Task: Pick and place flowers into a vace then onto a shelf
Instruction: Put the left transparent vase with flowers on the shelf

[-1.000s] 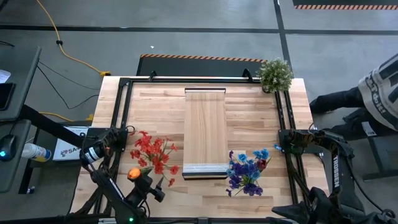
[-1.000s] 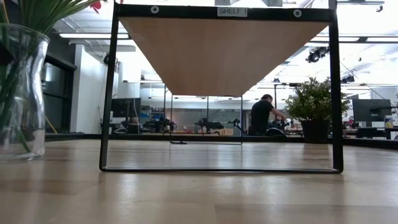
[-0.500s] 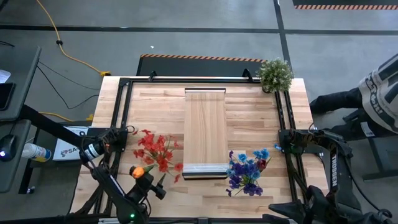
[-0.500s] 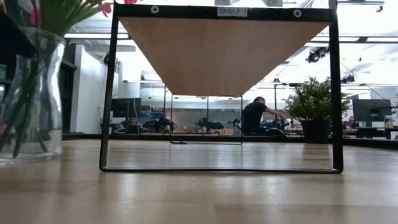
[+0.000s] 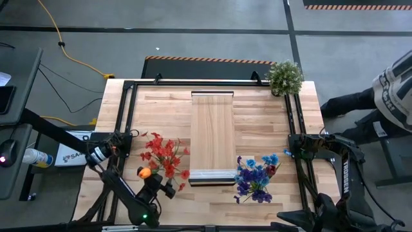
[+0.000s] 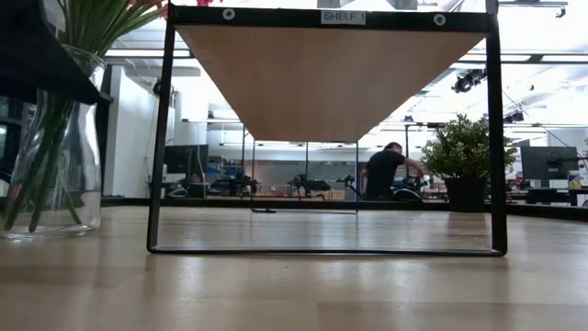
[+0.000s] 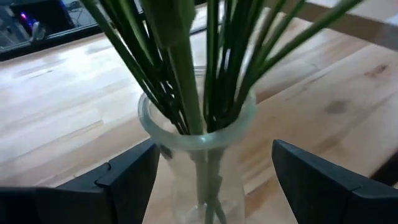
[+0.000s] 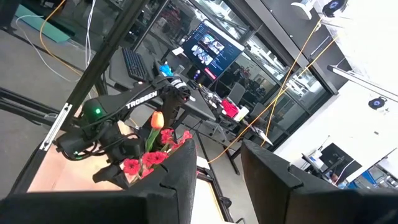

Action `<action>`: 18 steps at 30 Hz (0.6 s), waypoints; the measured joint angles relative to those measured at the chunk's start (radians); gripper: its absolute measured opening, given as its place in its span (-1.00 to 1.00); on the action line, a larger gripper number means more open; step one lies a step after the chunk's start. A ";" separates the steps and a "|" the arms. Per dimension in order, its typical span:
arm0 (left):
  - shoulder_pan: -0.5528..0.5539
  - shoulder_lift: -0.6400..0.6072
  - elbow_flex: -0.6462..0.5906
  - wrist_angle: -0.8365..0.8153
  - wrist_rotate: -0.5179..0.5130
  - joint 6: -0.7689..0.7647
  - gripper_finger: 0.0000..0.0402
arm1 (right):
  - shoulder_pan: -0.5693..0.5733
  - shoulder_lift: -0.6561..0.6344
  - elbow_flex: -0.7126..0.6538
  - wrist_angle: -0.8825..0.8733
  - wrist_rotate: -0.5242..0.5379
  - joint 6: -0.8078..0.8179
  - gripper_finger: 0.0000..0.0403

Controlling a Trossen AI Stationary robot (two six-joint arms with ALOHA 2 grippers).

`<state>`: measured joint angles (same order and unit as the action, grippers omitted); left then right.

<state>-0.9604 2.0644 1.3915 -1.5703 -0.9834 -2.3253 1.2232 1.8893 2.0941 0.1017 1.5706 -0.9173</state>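
The left gripper [image 7: 211,174] sits low at the near left of the worktop [image 5: 257,116], its two dark fingers [image 7: 124,180] spread wide on either side of a clear glass vase [image 7: 199,137]. The fingers flank the glass with a gap on each side, so the gripper has hold of nothing. Green stems crowd the neck of the vase, and from overhead the red and orange flowers [image 5: 162,156] fan out above it, just left of the shelf [image 5: 212,135]. That light wood plank runs down the middle of the worktop on a black frame, with nothing on it. To its right, near the front edge, lies a second bunch of blue and purple flowers [image 5: 256,175]. The right gripper [image 8: 214,180] waits high above the near right of the worktop, fingers parted and empty. A bushy potted plant [image 5: 284,77] stands at the far right corner. A person [image 5: 386,103] sits beyond the right edge.
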 joint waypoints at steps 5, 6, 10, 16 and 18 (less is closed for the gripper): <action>0.016 0.000 -0.023 -0.001 -0.006 0.008 0.71 | 0.000 0.000 0.000 -0.001 0.000 0.000 -0.41; 0.018 0.000 -0.026 -0.001 -0.013 0.004 0.72 | 0.000 0.000 0.000 0.000 0.000 0.000 -0.41; 0.018 0.000 -0.031 0.000 -0.033 0.004 0.71 | 0.000 0.000 0.000 -0.001 0.000 0.000 -0.41; 0.018 -0.001 -0.031 -0.001 -0.084 0.038 0.71 | 0.000 0.000 0.000 -0.001 0.000 -0.002 -0.41; 0.018 -0.001 -0.031 -0.001 -0.107 0.047 0.71 | 0.000 0.000 0.000 -0.001 0.000 0.000 -0.41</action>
<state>-0.9424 2.0636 1.3605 -1.5708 -1.0905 -2.2785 1.2232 1.8893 2.0941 0.1009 1.5703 -0.9174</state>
